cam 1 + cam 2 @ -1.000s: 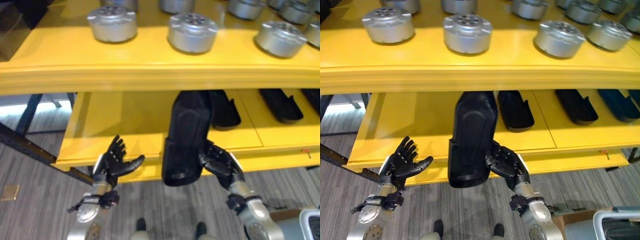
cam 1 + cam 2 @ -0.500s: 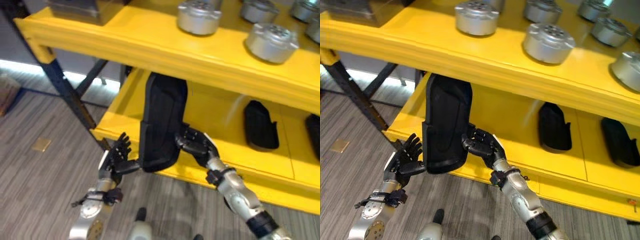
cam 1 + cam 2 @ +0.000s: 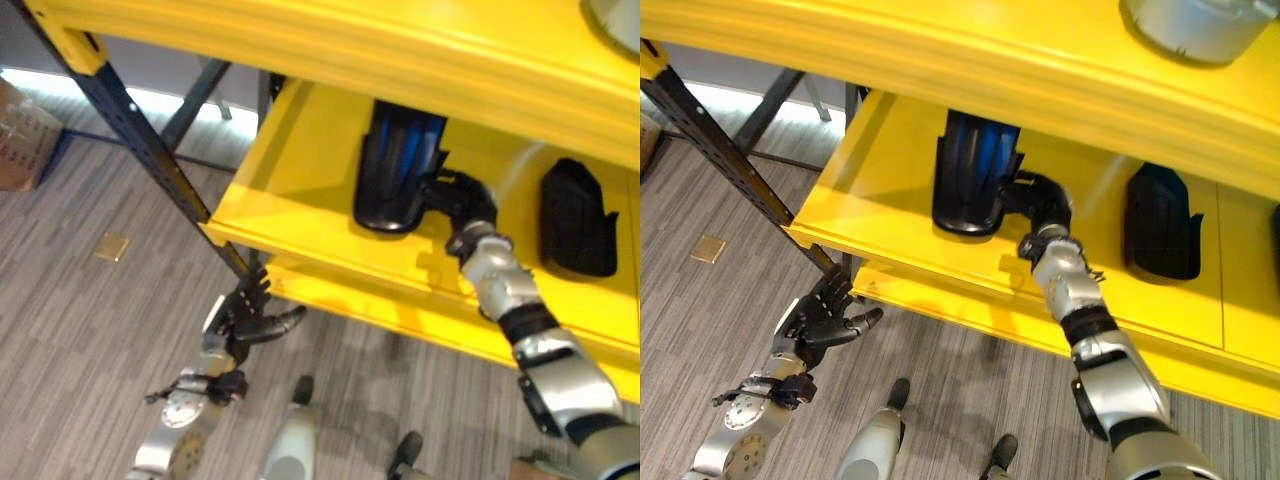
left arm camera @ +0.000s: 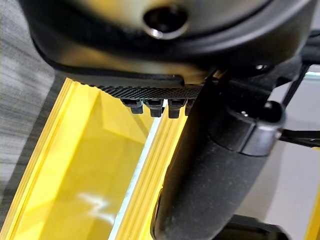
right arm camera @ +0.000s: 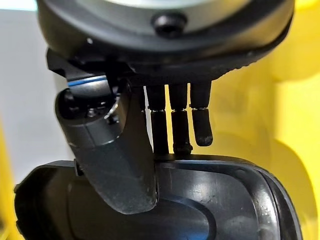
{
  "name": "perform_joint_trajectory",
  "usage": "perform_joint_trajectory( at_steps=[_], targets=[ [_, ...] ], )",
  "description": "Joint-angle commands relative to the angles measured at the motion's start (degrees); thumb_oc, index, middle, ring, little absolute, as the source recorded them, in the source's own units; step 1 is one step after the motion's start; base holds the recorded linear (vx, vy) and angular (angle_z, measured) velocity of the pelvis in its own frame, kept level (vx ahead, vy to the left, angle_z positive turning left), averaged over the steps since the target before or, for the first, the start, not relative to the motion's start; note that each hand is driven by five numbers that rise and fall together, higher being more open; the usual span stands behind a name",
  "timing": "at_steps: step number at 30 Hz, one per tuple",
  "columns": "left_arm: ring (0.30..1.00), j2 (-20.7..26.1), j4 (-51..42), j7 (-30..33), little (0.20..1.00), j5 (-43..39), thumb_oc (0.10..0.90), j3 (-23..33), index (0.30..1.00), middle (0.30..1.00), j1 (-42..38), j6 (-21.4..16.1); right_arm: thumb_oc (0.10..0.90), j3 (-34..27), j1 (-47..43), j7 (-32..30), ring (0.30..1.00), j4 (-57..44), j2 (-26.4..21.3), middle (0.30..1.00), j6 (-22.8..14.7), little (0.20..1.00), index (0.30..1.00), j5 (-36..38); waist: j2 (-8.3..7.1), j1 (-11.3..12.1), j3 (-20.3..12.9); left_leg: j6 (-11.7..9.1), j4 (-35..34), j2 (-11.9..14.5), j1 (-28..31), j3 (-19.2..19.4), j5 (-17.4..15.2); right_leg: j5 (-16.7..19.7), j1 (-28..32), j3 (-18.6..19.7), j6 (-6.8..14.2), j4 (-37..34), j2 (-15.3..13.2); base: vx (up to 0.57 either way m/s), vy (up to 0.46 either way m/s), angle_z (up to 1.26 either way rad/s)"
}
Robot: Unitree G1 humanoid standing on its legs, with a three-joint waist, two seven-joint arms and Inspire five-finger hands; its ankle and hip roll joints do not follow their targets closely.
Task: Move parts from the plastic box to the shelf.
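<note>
A long black plastic part (image 3: 392, 178) is held just above the lower yellow shelf (image 3: 300, 215), well in from its front edge. My right hand (image 3: 457, 196) reaches in over the shelf and sits at the part's right side. In the right wrist view the thumb (image 5: 117, 165) lies across the black part (image 5: 215, 205) while the fingers (image 5: 175, 127) pass behind its rim, pinching it. My left hand (image 3: 823, 322) hangs open below the shelf's front left corner, over the floor, touching nothing.
A second black part (image 3: 1162, 222) lies further right on the same shelf. The upper yellow shelf (image 3: 400, 60) overhangs it and carries a round silver part (image 3: 1198, 22). A dark slanted shelf post (image 3: 150, 155) stands at the left, with a cardboard box (image 3: 20, 140) on the floor beyond.
The part, held upright by my right hand alone at the shelf's front edge, is now held over the lower shelf in my right hand. My left hand has stayed open and dropped. The camera also shifted.
</note>
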Motion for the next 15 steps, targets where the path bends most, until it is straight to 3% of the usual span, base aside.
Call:
perform_joint_trajectory(
  at_steps=[1,8,15],
  targets=[
    [1.0,3.1,-7.0,-1.4,1.0,-1.5,0.9,-0.1,1.0,1.0,-1.7,-5.1,0.4,-1.4,-10.0,0.0,0.3,1.5,-3.8,0.3,-6.2,0.3,0.3,2.2,0.19,-0.7,-4.1,3.1,-1.5,0.1,1.9,3.6,-0.2,-7.3,1.0,1.4,-0.8,11.1,-0.9,0.0,0.0,0.0],
    [1.0,3.6,-6.9,-1.8,1.0,-1.4,0.9,-1.1,1.0,1.0,-3.0,-5.5,0.4,0.6,-17.8,0.7,0.3,16.9,-6.2,0.3,-4.0,0.3,0.3,0.9,1.61,-1.0,-2.5,3.0,-0.8,0.1,0.6,3.8,-0.1,-7.7,-1.1,2.1,-1.1,12.4,-0.9,-0.04,0.015,-0.03],
    [1.0,3.8,-6.5,-1.6,1.0,-1.4,0.9,-2.1,1.0,1.0,-4.8,-6.2,0.4,1.2,-18.6,0.7,0.3,20.8,-6.3,0.3,-3.3,0.3,0.3,-0.9,2.72,-1.1,-1.2,3.1,0.2,0.0,-0.5,4.1,-0.2,-8.1,-2.8,3.0,-1.3,13.6,-0.9,-0.02,0.004,-0.02]
  ],
)
